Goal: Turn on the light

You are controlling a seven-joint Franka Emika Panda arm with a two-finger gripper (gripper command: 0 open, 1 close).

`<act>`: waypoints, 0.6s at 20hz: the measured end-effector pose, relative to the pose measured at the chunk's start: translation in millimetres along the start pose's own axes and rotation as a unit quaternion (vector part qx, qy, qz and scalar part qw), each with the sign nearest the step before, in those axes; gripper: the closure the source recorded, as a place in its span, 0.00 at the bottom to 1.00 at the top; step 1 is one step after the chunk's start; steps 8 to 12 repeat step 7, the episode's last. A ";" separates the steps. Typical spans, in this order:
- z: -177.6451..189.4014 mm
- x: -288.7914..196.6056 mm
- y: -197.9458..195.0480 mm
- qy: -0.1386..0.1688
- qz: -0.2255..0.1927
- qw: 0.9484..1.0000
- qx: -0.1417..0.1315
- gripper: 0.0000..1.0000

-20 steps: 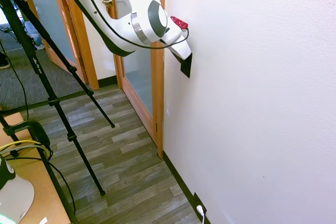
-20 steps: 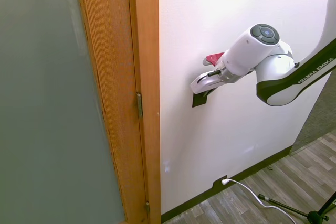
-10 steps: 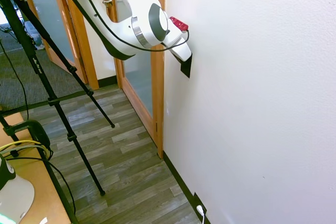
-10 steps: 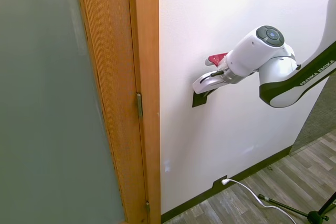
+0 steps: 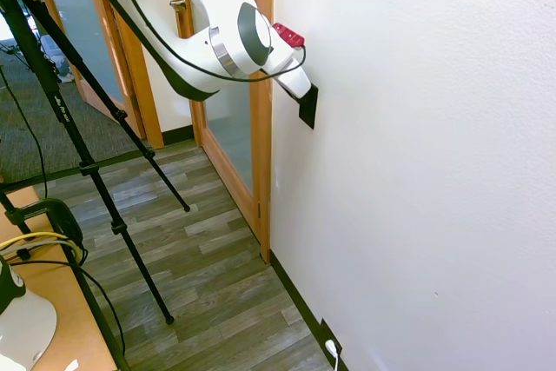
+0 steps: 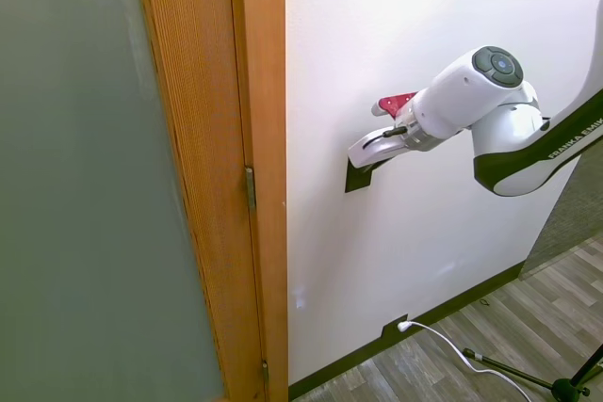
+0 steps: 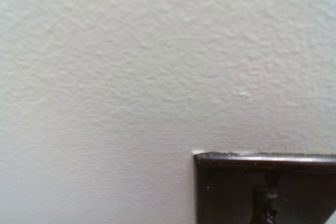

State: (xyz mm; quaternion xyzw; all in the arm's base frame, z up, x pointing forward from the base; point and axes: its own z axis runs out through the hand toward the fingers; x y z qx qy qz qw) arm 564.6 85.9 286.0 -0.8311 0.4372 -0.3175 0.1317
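Jaws hidden, against dark switch (image 5: 307, 107).

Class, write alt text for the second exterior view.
A white robot arm's gripper presses against a small dark rectangular wall switch plate on a white wall, beside a wooden door frame. A white cable trails from a low outlet.

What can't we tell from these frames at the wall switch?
- Gripper fingers: both exterior views, hidden behind the white hand; open or shut unclear.
- Small dark rectangular switch plate: mostly covered by the hand in the exterior views; cut off by the picture edge in the wrist view.
- Toggle position: blurred in the wrist view.
- Lamp: in no view, so whether the light is on is unknown.
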 end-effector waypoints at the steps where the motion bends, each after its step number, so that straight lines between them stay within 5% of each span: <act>1: -1.2 -1.8 0.3 -0.001 0.000 1.000 0.003 0.00; 12: -9.6 -12.4 1.6 0.002 0.014 1.000 0.005 0.00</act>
